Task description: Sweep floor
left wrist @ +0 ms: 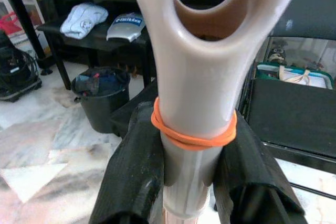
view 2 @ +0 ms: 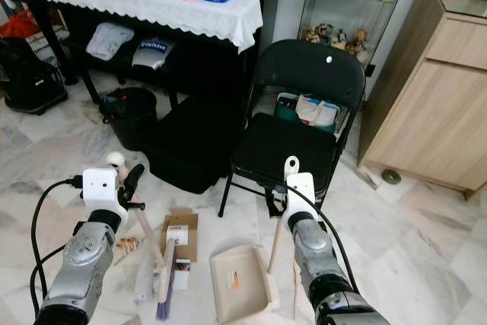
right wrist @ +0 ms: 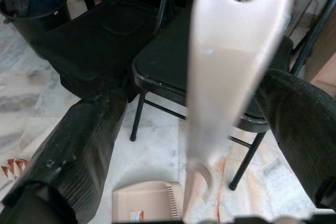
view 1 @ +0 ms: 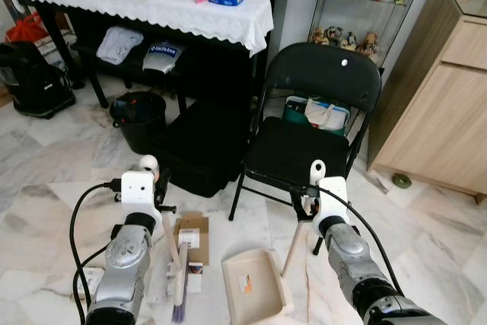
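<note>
With left hand [left wrist: 189, 182] clamped on broom handle [left wrist: 197, 87] and right hand [right wrist: 194, 150] fingers apart around dustpan handle [right wrist: 231, 66], setup's not done; next, close right hand on dustpan [view 1: 255, 287] handle.

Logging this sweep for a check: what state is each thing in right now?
Left gripper: shut on the broom handle.
Broom: bristles on the floor, beside the litter.
Right gripper: fingers either side of the dustpan handle.
Dustpan: flat on the floor.
Folding chair: unfolded, standing.
Black bin: upright, holding rubbish.
</note>
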Motion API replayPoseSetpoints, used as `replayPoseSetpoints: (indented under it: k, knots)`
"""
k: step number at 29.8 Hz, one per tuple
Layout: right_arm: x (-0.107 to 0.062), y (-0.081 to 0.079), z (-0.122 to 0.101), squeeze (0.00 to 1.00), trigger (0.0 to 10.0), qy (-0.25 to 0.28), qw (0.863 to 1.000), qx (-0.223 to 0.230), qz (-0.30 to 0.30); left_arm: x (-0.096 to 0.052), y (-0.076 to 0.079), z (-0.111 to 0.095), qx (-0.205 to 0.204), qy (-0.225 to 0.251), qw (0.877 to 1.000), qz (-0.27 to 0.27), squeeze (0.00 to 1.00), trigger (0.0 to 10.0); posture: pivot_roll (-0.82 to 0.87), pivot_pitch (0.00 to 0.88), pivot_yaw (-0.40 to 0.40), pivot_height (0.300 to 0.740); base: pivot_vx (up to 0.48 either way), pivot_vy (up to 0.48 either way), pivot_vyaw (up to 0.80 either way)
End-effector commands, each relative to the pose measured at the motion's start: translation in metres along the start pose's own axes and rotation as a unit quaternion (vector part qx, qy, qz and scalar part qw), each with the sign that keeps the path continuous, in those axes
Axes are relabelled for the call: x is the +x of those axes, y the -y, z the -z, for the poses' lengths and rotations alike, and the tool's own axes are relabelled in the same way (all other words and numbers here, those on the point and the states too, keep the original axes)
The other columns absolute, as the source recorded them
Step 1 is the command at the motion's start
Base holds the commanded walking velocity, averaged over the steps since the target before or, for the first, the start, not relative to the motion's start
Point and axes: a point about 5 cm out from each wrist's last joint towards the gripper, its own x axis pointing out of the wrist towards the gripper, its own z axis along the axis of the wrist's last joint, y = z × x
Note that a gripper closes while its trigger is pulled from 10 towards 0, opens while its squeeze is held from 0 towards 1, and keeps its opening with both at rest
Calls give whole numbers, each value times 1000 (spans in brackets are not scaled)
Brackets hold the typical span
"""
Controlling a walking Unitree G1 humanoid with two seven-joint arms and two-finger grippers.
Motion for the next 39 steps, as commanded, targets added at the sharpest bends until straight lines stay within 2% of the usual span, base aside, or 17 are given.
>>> replayPoseSetpoints:
  k: [1, 21, 24, 28, 39]
  knots:
    - [0, 0, 0, 0, 10000, -5, 1000, -1, 0, 0, -1, 0, -6, -2, 1000, -2, 0, 10000, 50, 36, -52, 740, 270, 0, 0]
    - [0, -4, 3, 0, 10000, -12, 1000, 2, -17, -1, -1, -1, -13, 3, 1000, 4, 0, 10000, 50, 42, -51, 740, 0, 0, 0]
    - [0, -4, 3, 0, 10000, -15, 1000, -2, -17, -1, -1, -1, -14, 4, 1000, 5, 0, 10000, 48, 43, -50, 740, 0, 0, 0]
    - [-2, 0, 10, 0, 10000, -37, 999, -29, -6, -1, -1, -1, -14, 4, 1000, 8, 0, 10000, 49, 46, -52, 740, 0, 0, 0]
    - [-1, 2, 10, 0, 10000, -44, 998, -34, -2, -1, 1, -1, -16, 2, 1000, 12, 0, 10000, 50, 49, -52, 740, 0, 0, 0]
